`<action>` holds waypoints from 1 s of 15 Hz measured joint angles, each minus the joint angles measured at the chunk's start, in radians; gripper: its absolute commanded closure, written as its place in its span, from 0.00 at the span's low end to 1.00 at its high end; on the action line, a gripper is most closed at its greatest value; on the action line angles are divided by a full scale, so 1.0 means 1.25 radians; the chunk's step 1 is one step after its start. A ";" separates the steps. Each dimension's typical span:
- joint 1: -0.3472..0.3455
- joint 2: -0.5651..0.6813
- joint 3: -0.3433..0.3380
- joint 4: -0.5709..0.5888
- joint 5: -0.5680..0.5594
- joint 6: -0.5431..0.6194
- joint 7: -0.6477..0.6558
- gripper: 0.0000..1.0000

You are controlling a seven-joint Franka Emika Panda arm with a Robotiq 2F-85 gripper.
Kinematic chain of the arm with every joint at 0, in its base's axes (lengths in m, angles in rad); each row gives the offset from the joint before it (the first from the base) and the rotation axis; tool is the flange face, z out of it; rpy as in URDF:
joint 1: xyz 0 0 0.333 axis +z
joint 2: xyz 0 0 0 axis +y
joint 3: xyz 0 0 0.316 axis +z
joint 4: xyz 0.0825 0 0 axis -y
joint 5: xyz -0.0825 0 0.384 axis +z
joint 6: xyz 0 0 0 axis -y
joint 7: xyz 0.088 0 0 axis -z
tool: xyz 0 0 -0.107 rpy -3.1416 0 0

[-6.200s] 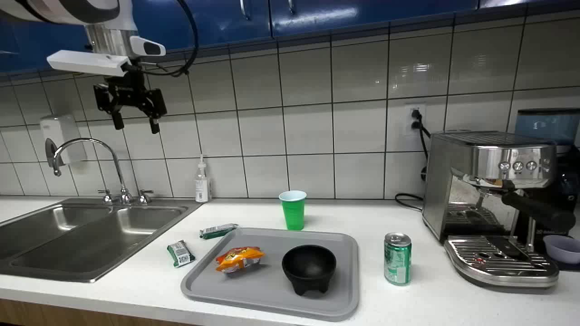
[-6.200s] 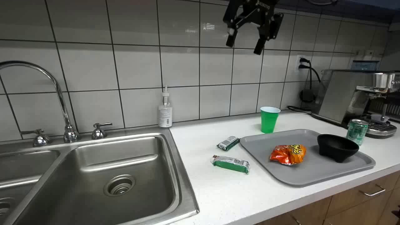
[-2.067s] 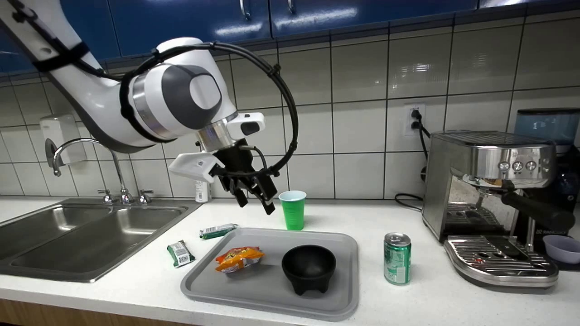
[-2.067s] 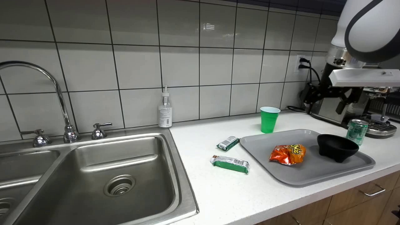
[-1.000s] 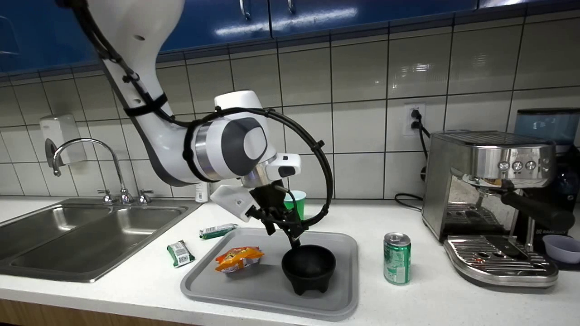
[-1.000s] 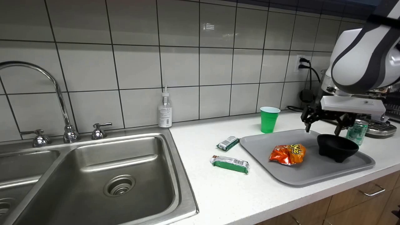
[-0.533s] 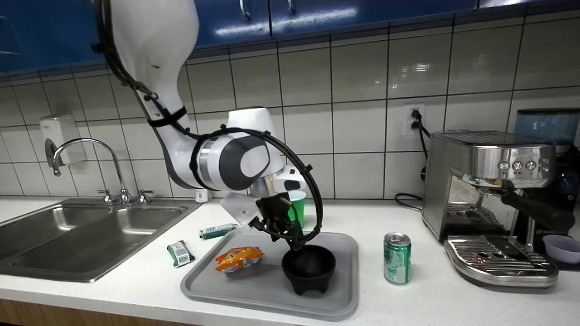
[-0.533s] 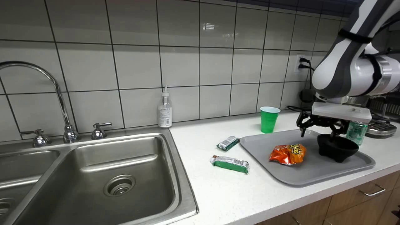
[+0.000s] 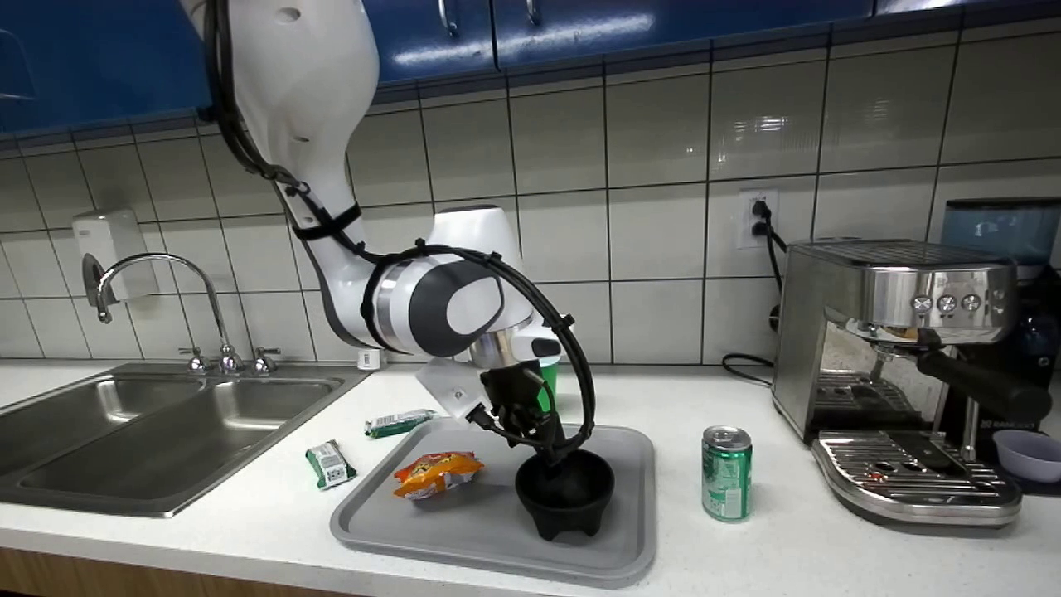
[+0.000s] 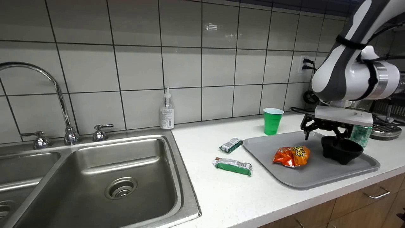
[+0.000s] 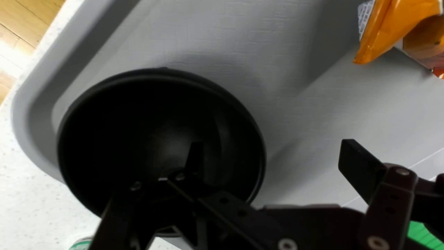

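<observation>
The gripper (image 11: 272, 152) (jaws spread, empty) straddles one side of the black bowl (image 10: 343, 152); an uneven squeeze could tip it.

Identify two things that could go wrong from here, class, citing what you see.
1. The open gripper has one finger over or inside the black bowl and the other outside it, so closing unevenly might tip or drag the bowl across the gray tray.
2. Black finger against black bowl is hard to make out in the wrist view, so contact could be misjudged.
</observation>
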State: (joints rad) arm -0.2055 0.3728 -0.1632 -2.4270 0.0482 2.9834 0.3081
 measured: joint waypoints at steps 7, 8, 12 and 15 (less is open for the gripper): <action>0.008 0.007 -0.013 0.011 0.006 0.000 -0.004 0.51; 0.010 0.008 -0.015 0.011 0.006 0.000 -0.004 0.60; 0.020 0.008 -0.024 0.012 0.006 0.000 -0.004 0.90; 0.032 0.008 -0.035 0.012 0.006 0.000 -0.004 1.00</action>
State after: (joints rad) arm -0.1654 0.3822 -0.2067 -2.4122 0.0562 2.9834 0.3026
